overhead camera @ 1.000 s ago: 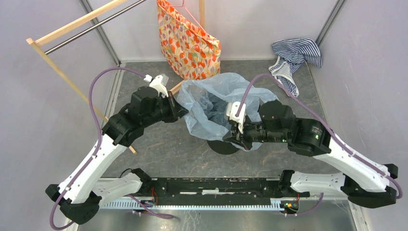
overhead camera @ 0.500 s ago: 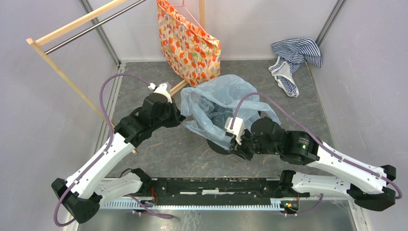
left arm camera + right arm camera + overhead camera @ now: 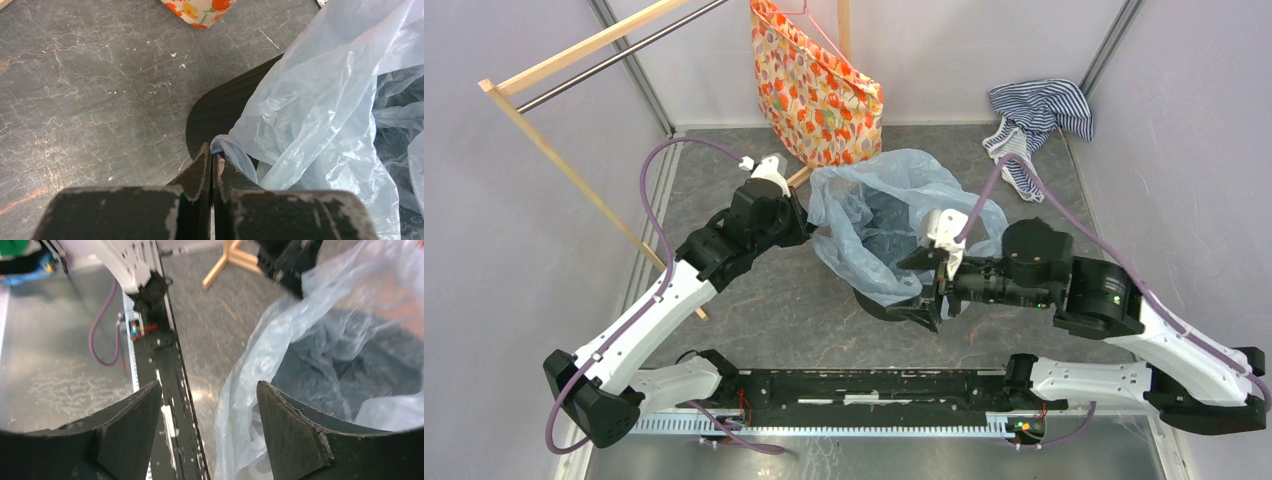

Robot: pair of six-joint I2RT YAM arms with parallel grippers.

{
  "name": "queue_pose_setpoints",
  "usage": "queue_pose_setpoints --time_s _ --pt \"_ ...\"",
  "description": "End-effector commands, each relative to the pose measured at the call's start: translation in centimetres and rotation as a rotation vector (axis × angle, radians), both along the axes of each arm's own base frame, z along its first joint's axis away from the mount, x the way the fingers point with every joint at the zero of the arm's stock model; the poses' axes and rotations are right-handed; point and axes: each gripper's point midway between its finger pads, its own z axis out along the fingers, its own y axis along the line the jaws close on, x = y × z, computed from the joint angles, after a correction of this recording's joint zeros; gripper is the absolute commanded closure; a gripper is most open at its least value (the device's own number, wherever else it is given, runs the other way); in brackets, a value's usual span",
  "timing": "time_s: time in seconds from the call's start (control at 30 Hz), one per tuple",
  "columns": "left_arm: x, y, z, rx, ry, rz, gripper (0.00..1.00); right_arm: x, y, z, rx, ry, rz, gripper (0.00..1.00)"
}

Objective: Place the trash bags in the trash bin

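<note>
Trash bag (image 3: 879,210), pale blue and crinkled, spread over the black trash bin (image 3: 874,304), covering most of it. Left gripper (image 3: 211,159) pinched tight on bag's left edge, beside bin wall. Right gripper (image 3: 207,390) jaws wide apart, gripping nothing, just beside bag's near side.

The top view looks steeply down from above and behind the arm bases over the whole bench (image 3: 754,300). The left wrist view sits close behind the left pincer (image 3: 211,152), facing down; the right wrist view looks past the right pincer (image 3: 207,405) across the bench. All share the pale-blue bag (image 3: 874,215)
</note>
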Motion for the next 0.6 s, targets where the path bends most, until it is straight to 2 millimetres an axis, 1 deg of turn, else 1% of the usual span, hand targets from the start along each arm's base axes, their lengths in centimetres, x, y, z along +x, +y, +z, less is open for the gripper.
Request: queue_pose_setpoints --time_s 0.0,0.03,0.1,0.2,0.3,0.37,0.43,0.5,0.57 --pt "1.3 -0.3 3.0 -0.019 -0.092 0.010 0.98 0.2 0.6 6.9 0.187 -0.074 -0.004 0.22" --pt "1.4 -0.3 3.0 -0.017 -0.093 0.010 0.98 0.5 0.6 7.7 0.203 -0.086 -0.016 0.22" --pt "1.5 -0.3 3.1 -0.014 -0.098 0.011 0.98 1.9 0.3 9.8 0.239 -0.113 -0.097 0.22" --pt "1.6 -0.3 3.2 -0.008 -0.101 0.010 0.98 4.1 -0.8 13.5 0.284 -0.175 -0.232 0.20" --pt "1.7 -0.2 3.3 0.000 -0.107 0.011 0.98 6.2 -1.7 15.3 0.268 -0.237 -0.341 0.20" --pt "1.7 -0.2 3.3 0.002 -0.109 0.010 0.98 7.8 -2.3 15.3 0.219 -0.276 -0.430 0.22" --pt "1.7 -0.2 3.3 0.001 -0.110 0.010 0.98 9.9 -3.4 14.4 0.140 -0.312 -0.551 0.22" --pt "1.7 -0.1 3.3 0.003 -0.111 0.011 0.98 10.9 -3.7 13.3 0.073 -0.339 -0.599 0.23" --pt "1.7 -0.1 3.4 0.005 -0.113 0.008 0.98 11.2 -3.6 12.3 0.028 -0.348 -0.599 0.23"
